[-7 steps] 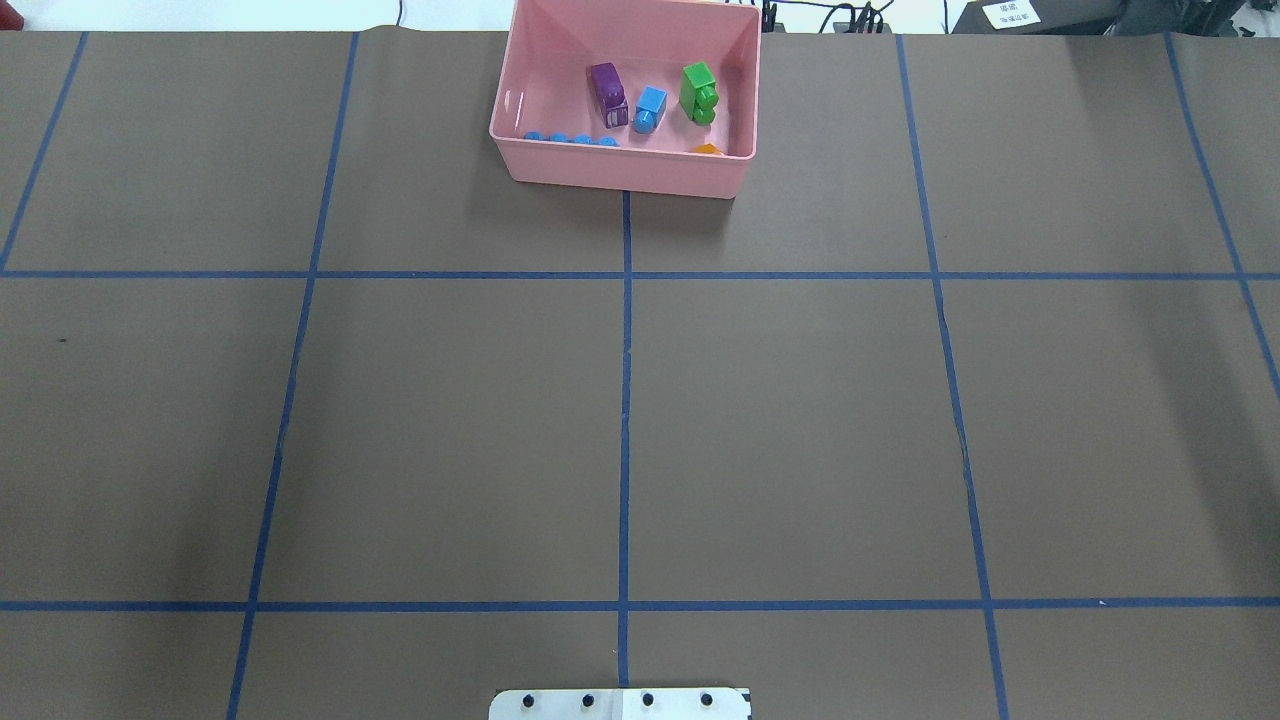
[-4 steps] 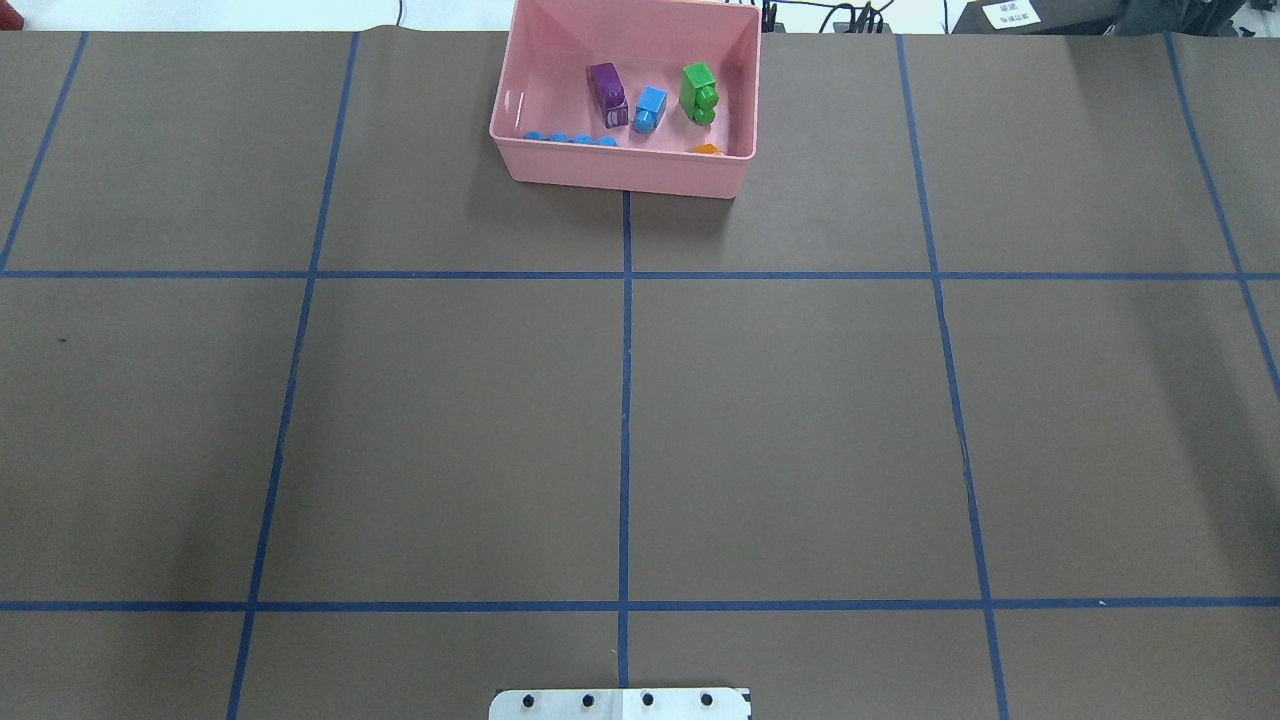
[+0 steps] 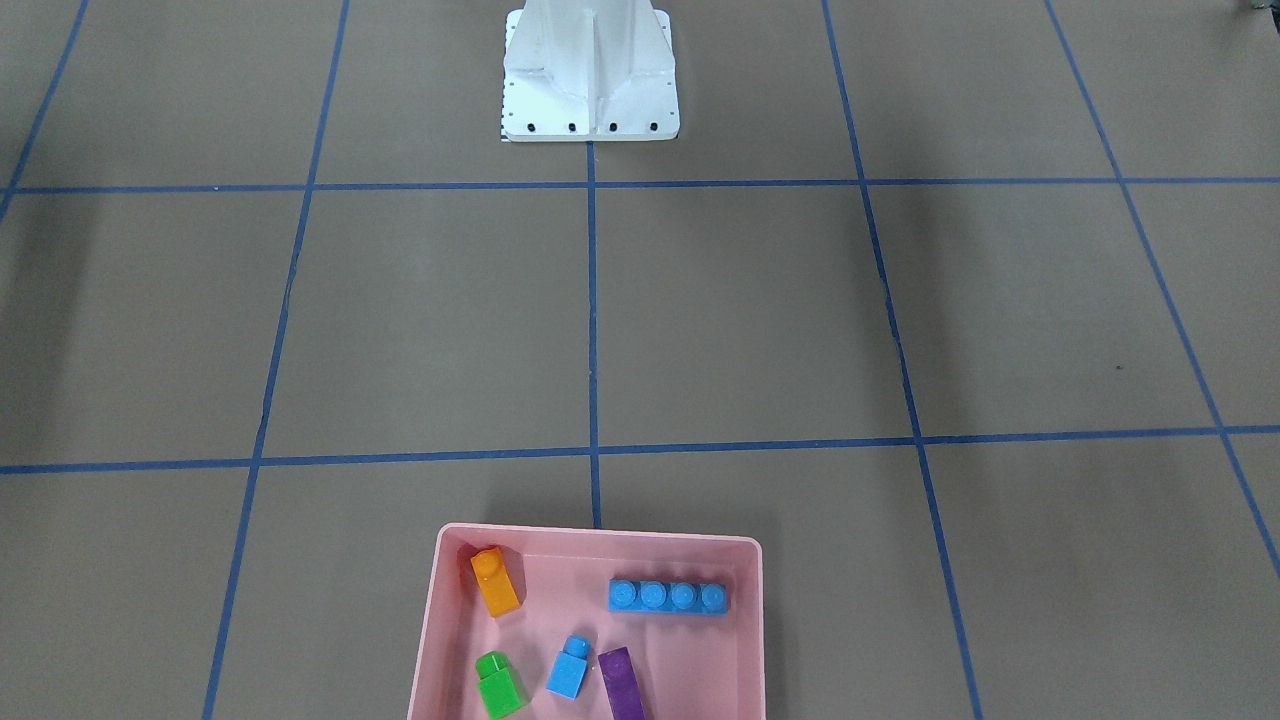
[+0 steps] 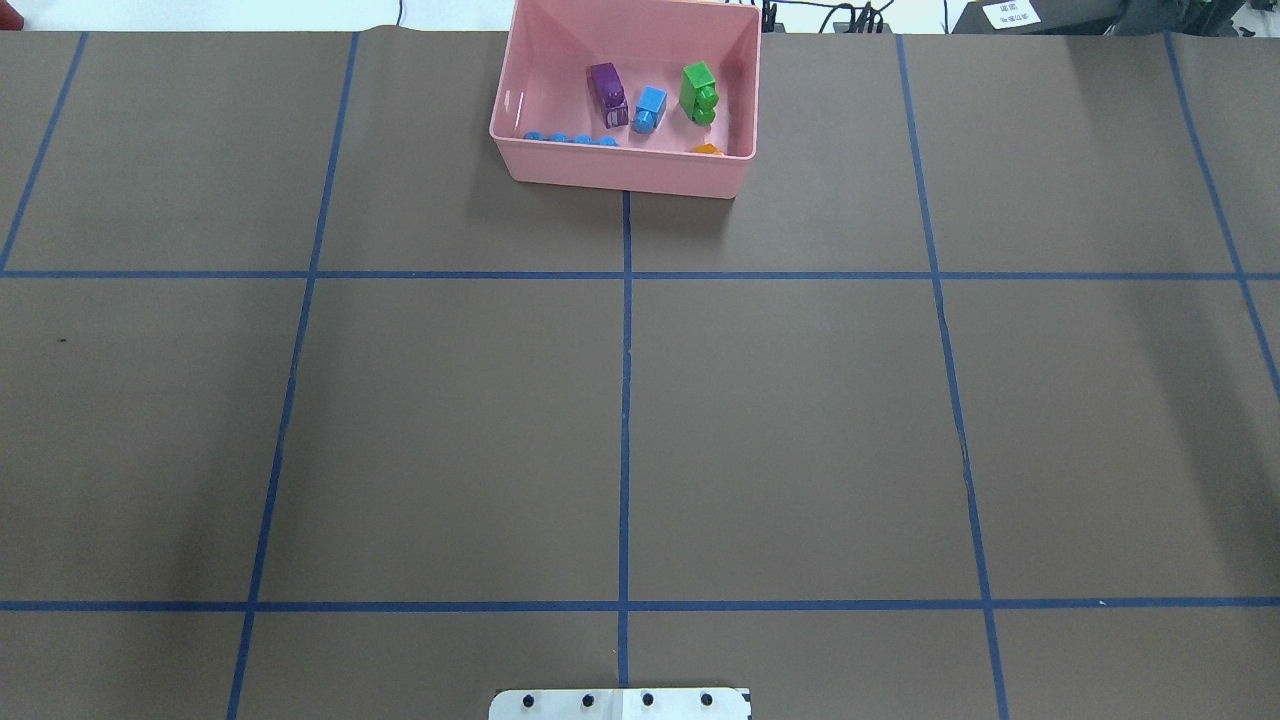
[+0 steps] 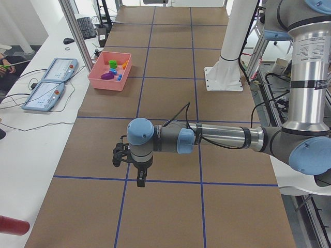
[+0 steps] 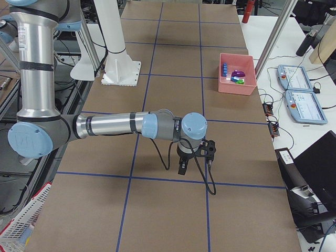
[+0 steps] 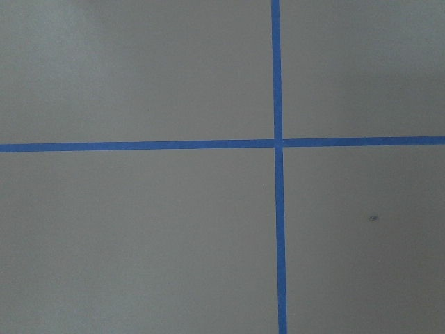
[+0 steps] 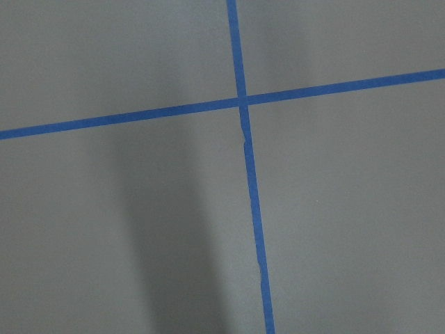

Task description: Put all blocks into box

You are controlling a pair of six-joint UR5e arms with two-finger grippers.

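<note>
nothing has moved since the earlier overhead view: glossy studded orange block [image 3: 495, 582], purple block [image 3: 622, 683], green block [image 3: 499, 685], small blue block [image 3: 569, 670] and long blue block [image 3: 668, 597] lie in the smooth pink box [image 4: 620, 175]. left gripper [image 5: 139, 179] and right gripper [image 6: 182, 168] hover over the matte counter [image 4: 800, 420]; from these side views i cannot tell how wide they are.

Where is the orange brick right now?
In the front-facing view the orange brick lies inside the pink box, in its upper-left corner, the side toward the white base, with the green brick below it.

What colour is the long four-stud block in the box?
Blue; the long block shows best in the front-facing view.
</note>
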